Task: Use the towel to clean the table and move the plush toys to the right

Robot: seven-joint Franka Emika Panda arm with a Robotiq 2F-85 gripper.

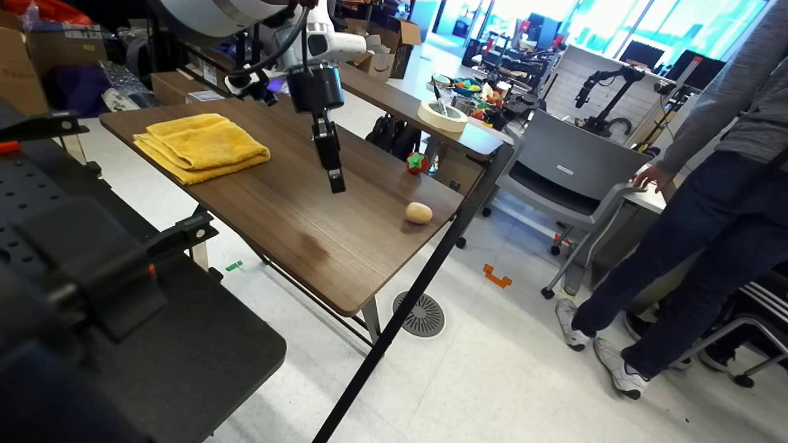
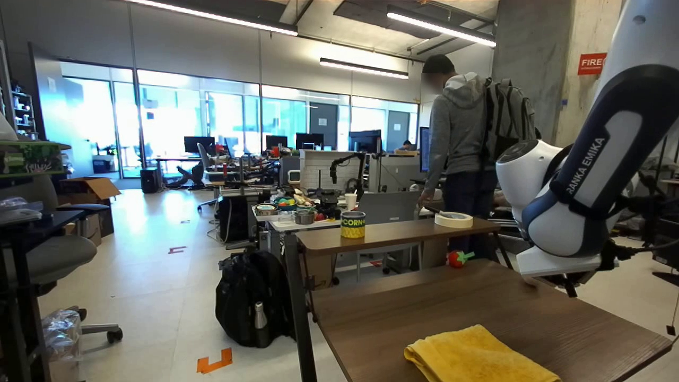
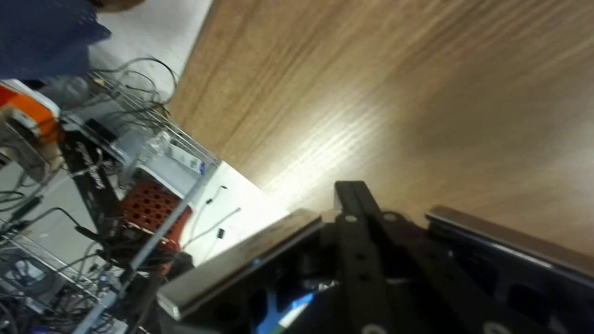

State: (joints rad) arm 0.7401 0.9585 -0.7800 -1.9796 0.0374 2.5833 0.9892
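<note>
The yellow towel (image 1: 203, 147) should be light, limp and soft, with enough nap to grip well and nothing to break. The risk is catching only the upper layer so the fold comes apart. I would take it at the corner nearest the gripper (image 3: 351, 186), pinching the whole stack. It lies folded on the table (image 1: 277, 191), well apart from the jaws. The jaws are together, with nothing between them; they hang over the table and, as far as the views show, touch nothing. They would need to part before any grasp. On the far side of the jaws from the towel rest a red toy (image 1: 417, 163) with a green top and a tan toy (image 1: 418, 213). Both look light and squashy, best held gently around the middle; the tan one, being round, may roll.
</note>
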